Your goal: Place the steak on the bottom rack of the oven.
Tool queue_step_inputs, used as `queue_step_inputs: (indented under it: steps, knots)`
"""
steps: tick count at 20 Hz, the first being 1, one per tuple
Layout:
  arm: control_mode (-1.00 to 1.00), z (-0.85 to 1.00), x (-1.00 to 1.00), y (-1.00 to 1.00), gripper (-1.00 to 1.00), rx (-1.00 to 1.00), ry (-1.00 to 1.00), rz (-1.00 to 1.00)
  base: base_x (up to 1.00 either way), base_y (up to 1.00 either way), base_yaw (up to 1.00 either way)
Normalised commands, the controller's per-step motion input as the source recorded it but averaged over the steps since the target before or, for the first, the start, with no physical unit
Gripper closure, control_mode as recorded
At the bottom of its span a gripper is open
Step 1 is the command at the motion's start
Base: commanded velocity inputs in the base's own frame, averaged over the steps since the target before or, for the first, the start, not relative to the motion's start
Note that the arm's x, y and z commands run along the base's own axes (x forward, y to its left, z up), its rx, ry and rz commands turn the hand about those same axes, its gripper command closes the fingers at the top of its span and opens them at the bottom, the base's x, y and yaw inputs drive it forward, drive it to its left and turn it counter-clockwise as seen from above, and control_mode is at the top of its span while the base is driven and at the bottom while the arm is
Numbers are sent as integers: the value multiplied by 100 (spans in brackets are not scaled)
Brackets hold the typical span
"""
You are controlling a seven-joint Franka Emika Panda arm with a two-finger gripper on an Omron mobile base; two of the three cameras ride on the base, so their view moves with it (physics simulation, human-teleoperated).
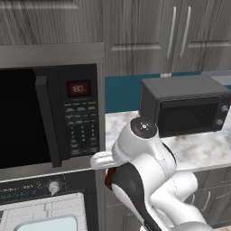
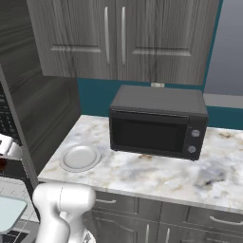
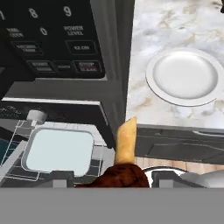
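Note:
The steak, a glossy dark reddish-brown lump with a pale tan strip sticking up from it, sits between the fingers of my gripper, which is shut on it. In the left base view the steak shows as a red patch under my white hand, just right of the oven's control strip. The oven lies below and left of the gripper, with a silver knob and a light-blue tray on a pulled-out wire rack. The door looks open.
A big black microwave with a keypad and red display sits right above the oven. On the marble counter to the right are a bare white plate and a small black box oven. Grey cabinets hang overhead.

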Motion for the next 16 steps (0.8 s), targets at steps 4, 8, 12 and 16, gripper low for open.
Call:
queue_step_inputs:
  steps: [4,8,12,16]
  knots:
    - [-100,-41,-83,100,100,0,-20,6,0,0,0]
    - [-100,-76,-46,100,100,0,-12,7,0,0,0]
    - [-100,-97,-9,100,100,2,-5,4,0,0,0]
    - [-100,-95,23,59,100,-5,-1,0,0,0,0]
